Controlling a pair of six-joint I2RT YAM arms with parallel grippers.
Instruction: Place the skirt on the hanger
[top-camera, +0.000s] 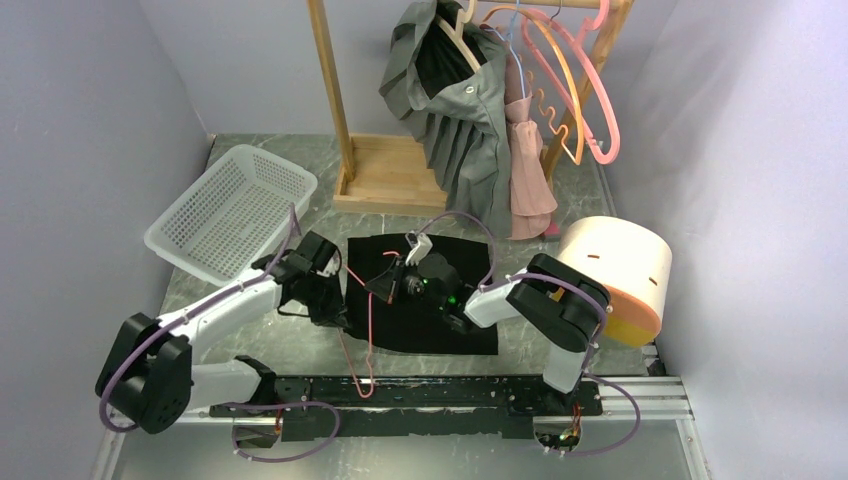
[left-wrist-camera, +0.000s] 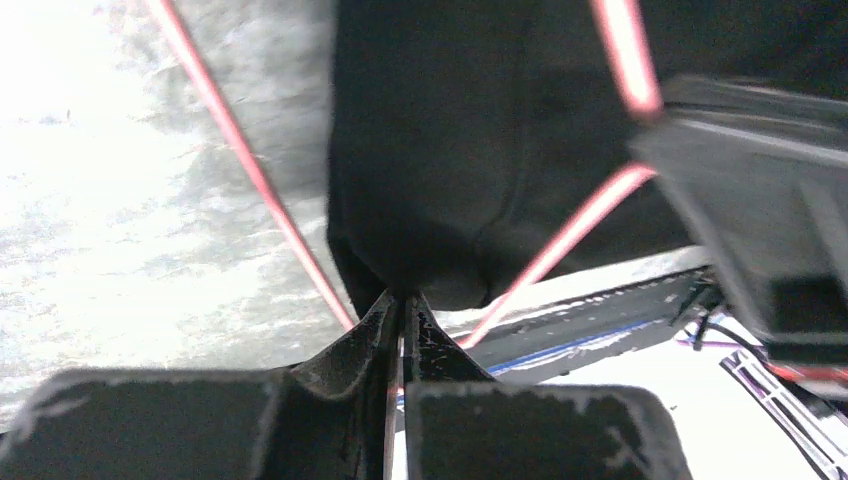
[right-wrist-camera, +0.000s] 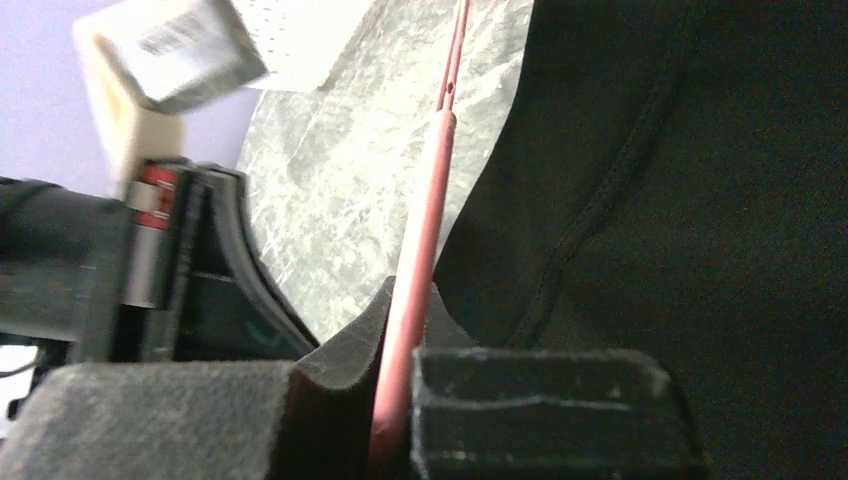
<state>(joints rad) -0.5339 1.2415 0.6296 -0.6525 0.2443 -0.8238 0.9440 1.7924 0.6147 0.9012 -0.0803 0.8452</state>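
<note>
Right wrist: hanger (right-wrist-camera: 420, 230) clamped in right gripper (right-wrist-camera: 405, 330), skirt (right-wrist-camera: 680, 200) touching alongside

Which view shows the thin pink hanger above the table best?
Top external: most of the hanger shows, held over the black skirt, hook toward the clothes rack. Left wrist shows only two blurred stretches of it; right wrist shows one stretch clamped in the right gripper.

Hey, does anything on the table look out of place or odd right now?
Nothing spilled or broken. The pink hanger is held askew above the table, partly tangled with the black skirt, hook toward the far edge. The right gripper pinches its bar; the left gripper pinches the skirt's edge.
</note>
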